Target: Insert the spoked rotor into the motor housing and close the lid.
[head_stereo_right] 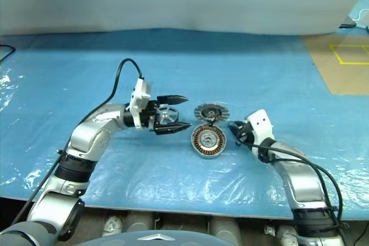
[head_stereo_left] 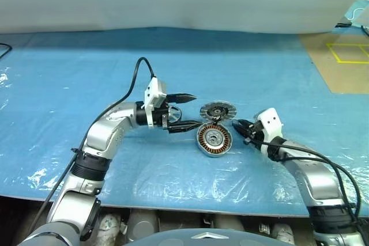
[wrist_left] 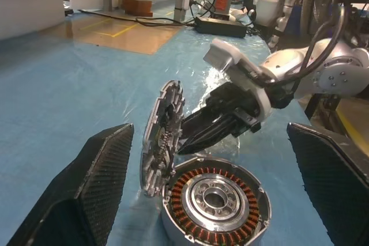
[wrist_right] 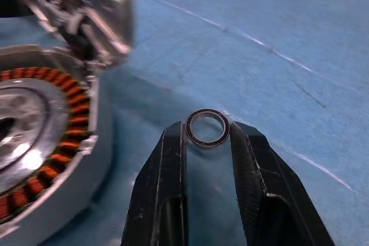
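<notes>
Blue plastic sheeting [head_stereo_left: 173, 188] covers the table. On it lies the motor housing [head_stereo_left: 214, 140], a flat round disc with a ring of copper windings and a silver hub; its open top holds nothing. The lid [head_stereo_left: 218, 111], a ribbed silver disc, leans tilted on edge against the housing's far rim.

The right gripper [wrist_right: 207, 136] sits just beside the housing on the robot's right. Its jaws are nearly closed, pinching a small dark ring [wrist_right: 207, 128] between their tips. That ring is not the spoked rotor.

The left gripper [head_stereo_left: 183, 110] hangs level just left of the lid, jaws spread wide and empty.

The left wrist view shows the right gripper's tips close behind the tilted lid. The right wrist view shows the ring.
</notes>
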`<move>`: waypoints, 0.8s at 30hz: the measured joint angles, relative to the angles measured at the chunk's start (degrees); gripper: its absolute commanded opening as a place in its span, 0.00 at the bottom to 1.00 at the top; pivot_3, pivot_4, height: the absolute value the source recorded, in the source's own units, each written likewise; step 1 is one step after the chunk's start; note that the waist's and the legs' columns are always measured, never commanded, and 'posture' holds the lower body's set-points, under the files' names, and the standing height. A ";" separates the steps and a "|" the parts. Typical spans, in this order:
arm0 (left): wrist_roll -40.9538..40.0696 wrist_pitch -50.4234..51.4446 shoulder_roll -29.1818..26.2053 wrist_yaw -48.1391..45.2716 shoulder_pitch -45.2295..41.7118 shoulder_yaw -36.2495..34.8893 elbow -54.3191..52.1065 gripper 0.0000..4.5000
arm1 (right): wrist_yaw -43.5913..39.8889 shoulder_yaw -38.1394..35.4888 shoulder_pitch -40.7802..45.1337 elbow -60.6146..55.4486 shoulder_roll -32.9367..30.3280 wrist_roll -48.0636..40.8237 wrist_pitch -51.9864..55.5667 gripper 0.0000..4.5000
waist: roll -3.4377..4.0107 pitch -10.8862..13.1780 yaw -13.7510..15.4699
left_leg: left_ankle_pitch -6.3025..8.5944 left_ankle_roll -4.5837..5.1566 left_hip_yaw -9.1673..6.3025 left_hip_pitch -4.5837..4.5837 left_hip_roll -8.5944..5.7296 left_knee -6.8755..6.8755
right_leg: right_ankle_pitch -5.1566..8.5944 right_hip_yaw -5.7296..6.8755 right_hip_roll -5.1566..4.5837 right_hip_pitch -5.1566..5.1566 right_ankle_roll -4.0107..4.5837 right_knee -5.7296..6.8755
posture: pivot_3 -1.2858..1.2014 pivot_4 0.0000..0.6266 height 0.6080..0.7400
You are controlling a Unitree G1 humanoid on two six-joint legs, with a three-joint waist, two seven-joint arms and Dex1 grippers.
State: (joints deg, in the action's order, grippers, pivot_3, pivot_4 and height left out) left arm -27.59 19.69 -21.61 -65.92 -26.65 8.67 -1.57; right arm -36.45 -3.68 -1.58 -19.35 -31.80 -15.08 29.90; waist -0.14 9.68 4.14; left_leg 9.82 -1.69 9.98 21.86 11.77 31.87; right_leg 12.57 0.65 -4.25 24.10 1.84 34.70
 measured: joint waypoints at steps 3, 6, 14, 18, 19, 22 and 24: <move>2.38 -4.35 -2.19 -2.20 2.09 0.58 0.66 1.00 | -2.57 -1.97 -4.78 -6.07 -3.66 -2.93 2.91 0.14 | 0.00 0.00 0.20 | 0.10 0.16 0.00 -0.01 -0.01 -0.05 | 0.03 -0.01 -0.01 0.00 -0.06 -0.06 | 0.52 0.24 1.00; 4.65 -9.24 -3.49 -4.95 4.55 1.11 3.54 1.00 | -4.46 -6.14 -8.01 -10.90 -6.98 -5.86 5.16 0.14 | 0.00 0.00 0.23 | 0.11 0.18 0.01 -0.04 -0.03 -0.06 | 0.26 -0.05 -0.02 0.00 -0.44 -0.05 | 0.52 0.24 1.00; 8.20 -20.73 -0.78 -5.82 6.59 1.92 9.15 1.00 | -6.81 -3.48 -5.56 -22.12 -10.73 -11.43 10.17 0.14 | -0.01 0.00 0.43 | 0.11 0.18 0.01 -0.08 -0.03 -0.05 | 0.22 -0.06 -0.03 -0.02 -0.39 -0.01 | 0.52 0.24 1.00; 8.39 -21.22 -0.61 -5.85 7.21 2.07 9.07 1.00 | -7.24 2.50 -1.06 -21.54 -10.90 -10.96 10.39 0.14 | 0.00 0.00 0.35 | 0.10 0.15 0.01 -0.10 -0.01 -0.06 | 0.07 -0.05 -0.02 -0.02 -0.13 0.02 | 0.52 0.24 1.00; 8.39 -21.28 -0.56 -5.93 7.55 2.11 9.05 1.00 | -7.39 4.07 -0.37 -20.24 -10.97 -10.02 9.59 0.14 | -0.01 0.00 0.38 | 0.07 0.10 0.01 -0.08 -0.02 -0.06 | 0.07 -0.05 -0.02 -0.02 -0.13 0.01 | 0.52 0.24 1.00; 8.30 -21.78 -1.00 -7.10 8.96 2.28 8.43 1.00 | -8.28 6.84 1.22 -14.18 -11.02 -7.11 6.86 0.14 | -0.01 0.00 0.38 | 0.01 0.00 0.01 -0.06 -0.07 -0.05 | 0.06 -0.06 -0.06 -0.02 -0.11 0.00 | 0.52 0.24 1.00; 8.29 -21.88 -1.29 -7.92 9.60 2.50 8.09 1.00 | -8.91 7.42 1.37 -11.03 -11.12 -5.75 5.18 0.14 | -0.01 0.00 0.42 | 0.01 0.00 0.01 -0.05 -0.03 -0.06 | 0.06 -0.04 -0.04 0.00 -0.10 0.02 | 0.52 0.24 1.00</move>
State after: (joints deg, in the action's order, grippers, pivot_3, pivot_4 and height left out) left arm -19.29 -2.18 -22.90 -73.84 -17.05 11.17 6.52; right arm -45.36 3.73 -0.21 -30.39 -42.92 -20.83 35.08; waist -0.14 9.68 4.56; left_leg 9.83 -1.70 10.00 21.81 11.73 31.82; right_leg 12.62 0.61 -4.29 24.10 1.75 34.72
